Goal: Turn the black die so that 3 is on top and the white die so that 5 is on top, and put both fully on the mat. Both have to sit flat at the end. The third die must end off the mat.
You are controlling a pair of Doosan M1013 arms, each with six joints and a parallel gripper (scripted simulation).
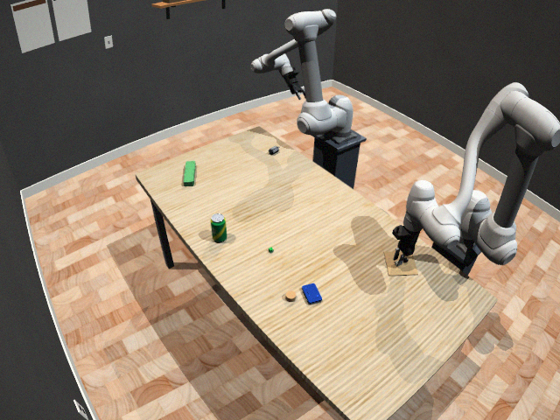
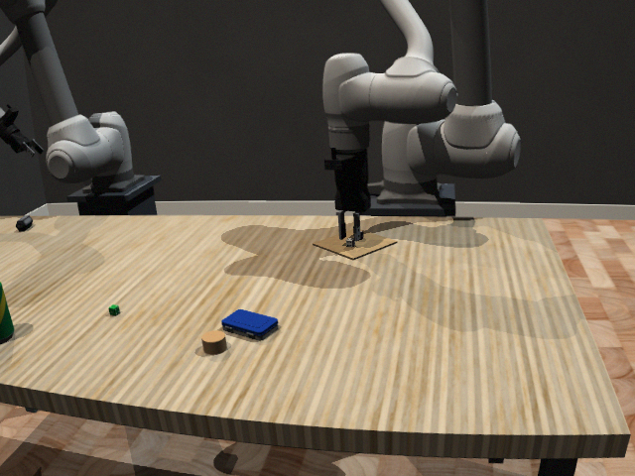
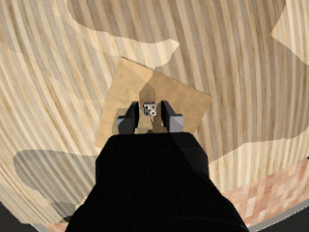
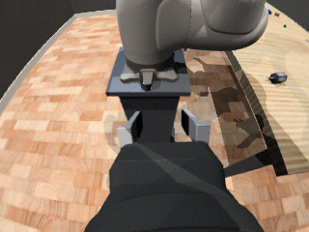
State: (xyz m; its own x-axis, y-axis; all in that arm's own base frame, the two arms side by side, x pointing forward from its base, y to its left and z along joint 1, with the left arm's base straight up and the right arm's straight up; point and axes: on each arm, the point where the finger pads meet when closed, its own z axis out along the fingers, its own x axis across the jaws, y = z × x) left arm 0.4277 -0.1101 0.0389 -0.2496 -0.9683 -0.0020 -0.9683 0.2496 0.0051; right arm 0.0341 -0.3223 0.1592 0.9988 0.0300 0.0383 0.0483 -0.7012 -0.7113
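The white die (image 2: 350, 242) (image 3: 150, 109) rests on the tan mat (image 1: 404, 272) (image 2: 379, 242) (image 3: 185, 94), well inside its edges. Its top face looks like five pips, but it is small. My left gripper (image 1: 399, 260) (image 2: 349, 237) (image 3: 150, 108) is open, low over the mat, with a finger on each side of the white die and gaps between. I cannot make out the black die; the left gripper hides part of the mat. The green die (image 1: 270, 249) (image 2: 114, 309) lies on the table off the mat. My right gripper (image 1: 300, 94) (image 2: 36, 149) (image 4: 161, 118) is open and empty, high beside its pedestal.
A blue case (image 1: 311, 293) (image 2: 249, 322) lies beside a round wooden disc (image 1: 290, 296) (image 2: 214, 342). A green can (image 1: 219, 228) stands near the long table edge. A green bar (image 1: 189, 173) and a small dark object (image 1: 274, 150) (image 2: 24, 223) (image 4: 278, 77) lie at the far end.
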